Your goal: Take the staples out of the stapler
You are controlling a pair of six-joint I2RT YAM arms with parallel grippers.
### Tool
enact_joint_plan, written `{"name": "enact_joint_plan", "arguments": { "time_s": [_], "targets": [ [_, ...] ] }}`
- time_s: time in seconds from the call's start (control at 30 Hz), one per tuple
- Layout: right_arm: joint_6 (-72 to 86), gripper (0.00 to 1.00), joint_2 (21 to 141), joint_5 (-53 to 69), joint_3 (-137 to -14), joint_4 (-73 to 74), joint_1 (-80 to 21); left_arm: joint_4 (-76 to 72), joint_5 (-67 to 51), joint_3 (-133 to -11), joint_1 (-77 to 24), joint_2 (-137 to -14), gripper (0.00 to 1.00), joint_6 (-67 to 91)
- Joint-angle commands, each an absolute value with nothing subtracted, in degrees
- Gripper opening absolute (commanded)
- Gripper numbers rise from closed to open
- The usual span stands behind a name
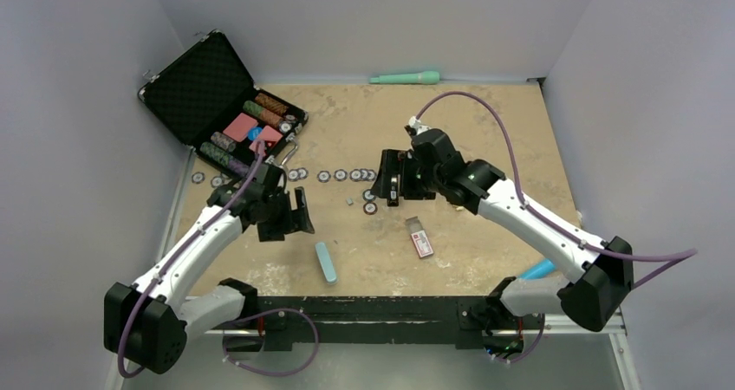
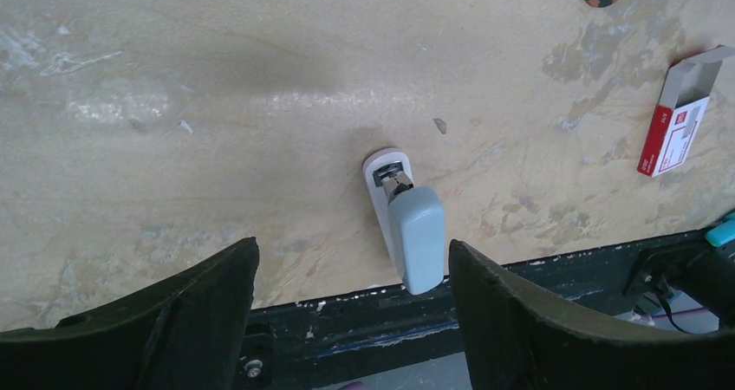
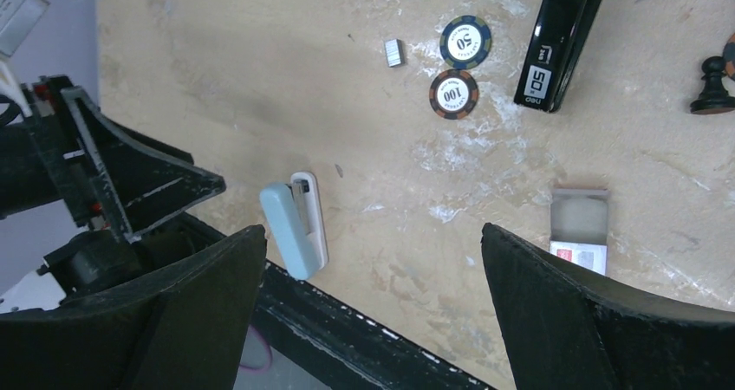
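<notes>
The black stapler [image 3: 562, 42] lies closed on the tan table, with a white label at its near end. In the top view the stapler [image 1: 394, 191] lies just under my right gripper [image 1: 390, 175]. A tiny silvery staple strip [image 3: 393, 52] lies apart from it, left of two poker chips [image 3: 454, 94]; it also shows in the top view [image 1: 348, 201]. My right gripper [image 3: 373, 234] is open and empty above the table. My left gripper [image 1: 293, 217] is open and empty, and in its wrist view [image 2: 353, 244] it hovers over the near edge.
A pale teal stapler [image 1: 326, 263] lies near the front edge [image 2: 414, 234]. A red-and-white box [image 1: 419, 237] lies open-ended at the middle front [image 3: 579, 230]. A row of chips [image 1: 338, 175] runs across the middle. An open black chip case [image 1: 199, 87] stands at the back left. A black chess piece [image 3: 715, 82] stands right of the stapler.
</notes>
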State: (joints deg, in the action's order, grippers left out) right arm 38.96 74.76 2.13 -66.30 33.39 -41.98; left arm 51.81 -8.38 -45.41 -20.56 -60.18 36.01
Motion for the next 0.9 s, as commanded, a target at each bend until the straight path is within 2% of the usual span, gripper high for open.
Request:
{"name": "enact_joint_plan", "arguments": {
  "time_s": [0.0, 0.17, 0.4, 0.87],
  "targets": [
    [40.70, 0.98, 71.57, 3.78, -65.13, 31.71, -42.49, 45.33, -11.00, -45.25, -22.44, -62.78, 0.82, 38.12],
    [41.54, 0.98, 70.32, 4.37, -63.20, 31.38, -42.52, 44.33, -9.56, -46.25, -24.38, -65.62, 0.77, 40.02],
    [42.25, 0.98, 69.29, 4.53, -61.96, 31.22, -42.71, 43.77, -7.58, -46.43, -27.67, -68.07, 0.75, 44.44],
    [42.54, 0.97, 67.64, 4.56, -59.74, 31.43, -42.86, 45.70, -1.07, -47.14, -36.16, -74.05, 0.60, 54.75]
  ]
}}
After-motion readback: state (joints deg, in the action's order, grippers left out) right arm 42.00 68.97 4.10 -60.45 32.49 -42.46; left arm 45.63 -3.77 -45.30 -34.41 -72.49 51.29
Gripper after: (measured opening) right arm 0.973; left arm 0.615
